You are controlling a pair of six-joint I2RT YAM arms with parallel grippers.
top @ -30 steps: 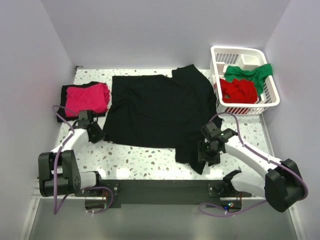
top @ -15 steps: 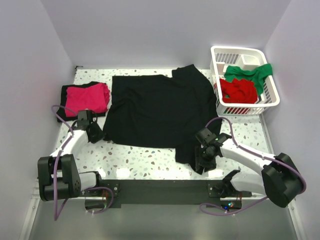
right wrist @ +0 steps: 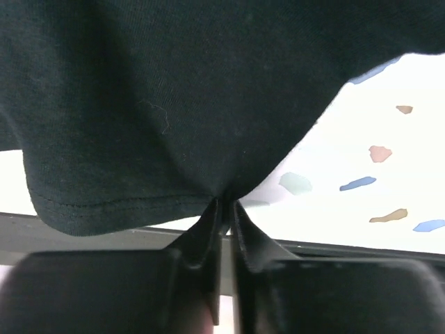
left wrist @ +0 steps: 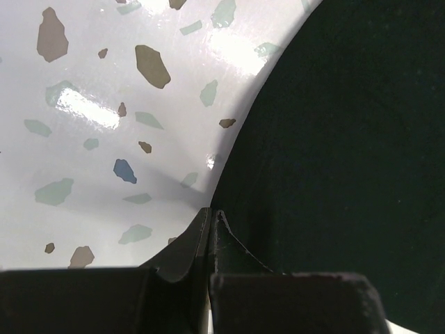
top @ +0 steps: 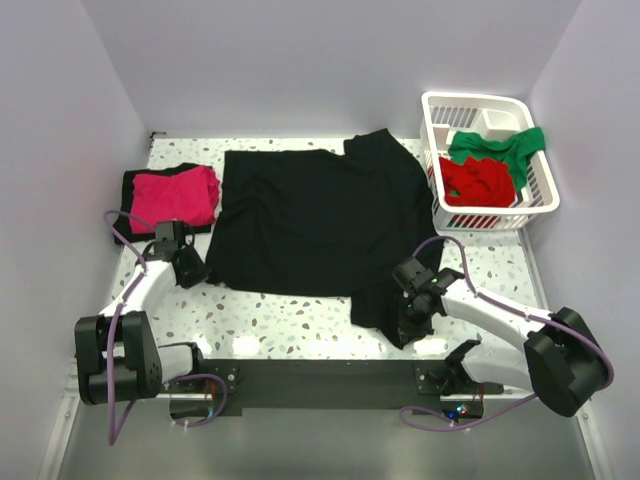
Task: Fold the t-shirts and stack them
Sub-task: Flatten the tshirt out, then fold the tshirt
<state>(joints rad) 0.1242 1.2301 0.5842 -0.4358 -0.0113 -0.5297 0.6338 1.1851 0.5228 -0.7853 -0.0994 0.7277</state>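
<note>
A black t-shirt [top: 320, 215] lies spread flat across the middle of the table. My left gripper [top: 198, 272] sits at its near left corner. In the left wrist view its jaws [left wrist: 212, 213] are pressed together right on the cloth's edge [left wrist: 348, 125]. My right gripper [top: 410, 322] is at the shirt's near right flap, shut on a pinch of black cloth [right wrist: 174, 83] that bunches into the jaws [right wrist: 224, 203] just above the stitched hem. A folded magenta-pink t-shirt [top: 178, 193] rests on a folded black one [top: 135, 185] at the far left.
A white slatted basket [top: 540, 205] stands at the back right, holding a red t-shirt [top: 475, 180] and a green one [top: 500, 145]. Speckled tabletop [top: 300, 315] shows in front of the shirt. Walls close in on the left, right and back.
My right gripper came down a little onto the shirt's near right flap and closed on the cloth. The left gripper stayed shut at the corner.
</note>
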